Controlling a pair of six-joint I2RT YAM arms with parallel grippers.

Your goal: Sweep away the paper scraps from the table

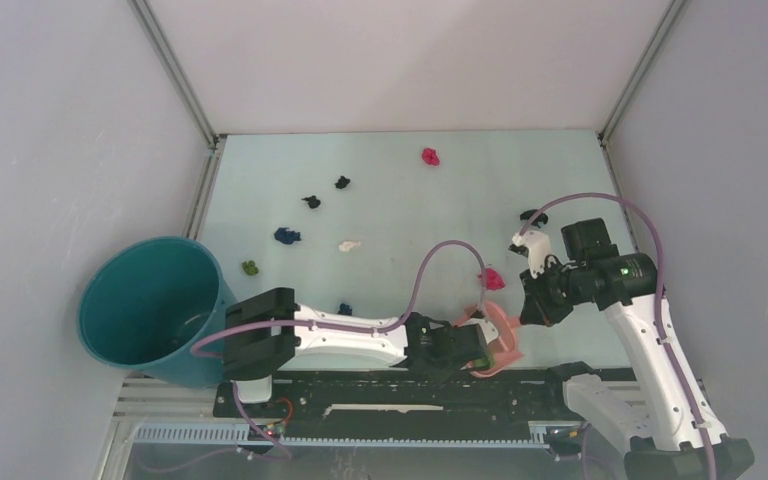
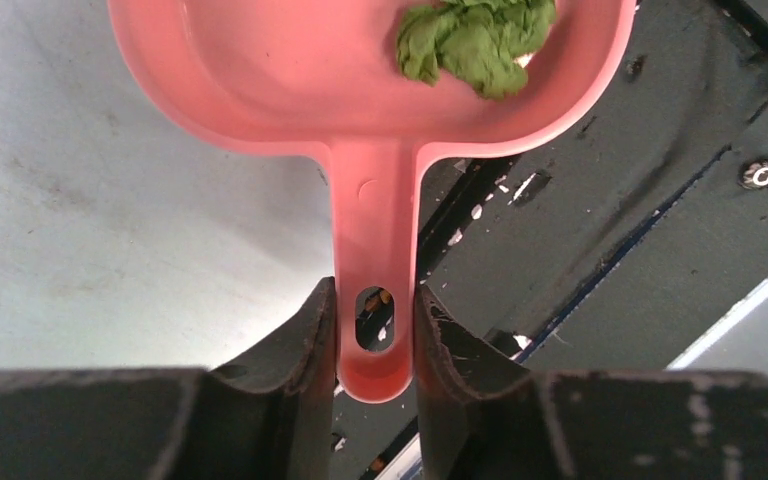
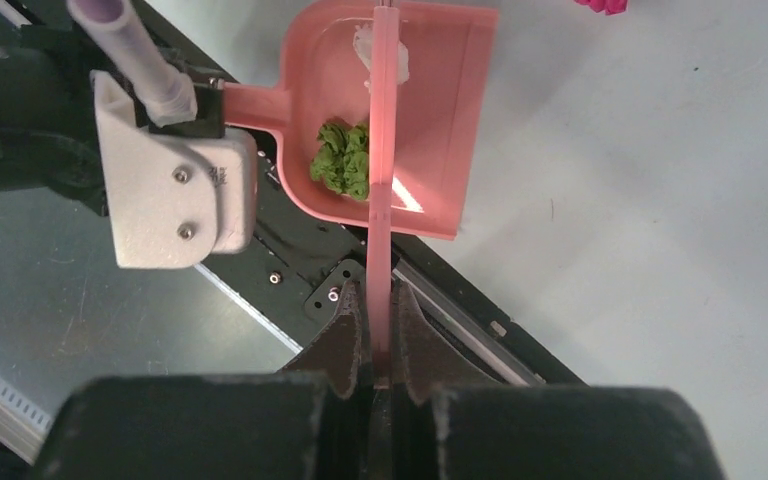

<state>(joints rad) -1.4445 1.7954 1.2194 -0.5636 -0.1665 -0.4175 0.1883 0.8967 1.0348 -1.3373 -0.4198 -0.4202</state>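
Small paper scraps lie over the table (image 1: 410, 215): magenta (image 1: 430, 156), black (image 1: 342, 182), dark blue (image 1: 287, 236), white (image 1: 349, 245), green (image 1: 250, 267), and a magenta one (image 1: 491, 278) just beyond the dustpan. My left gripper (image 1: 482, 342) (image 2: 375, 335) is shut on the handle of the salmon-pink dustpan (image 1: 503, 335) (image 2: 290, 90) at the table's near edge. A green wad (image 2: 475, 40) (image 3: 342, 160) lies in the pan (image 3: 450, 120). My right gripper (image 1: 530, 308) (image 3: 380, 345) is shut on the pink brush (image 3: 381, 180), which reaches over the pan.
A round teal bucket (image 1: 150, 310) stands at the near left, partly off the table. A black base rail (image 1: 380, 385) runs along the near edge, under the pan's handle. Metal rails and grey walls bound the table on the left, right and far sides.
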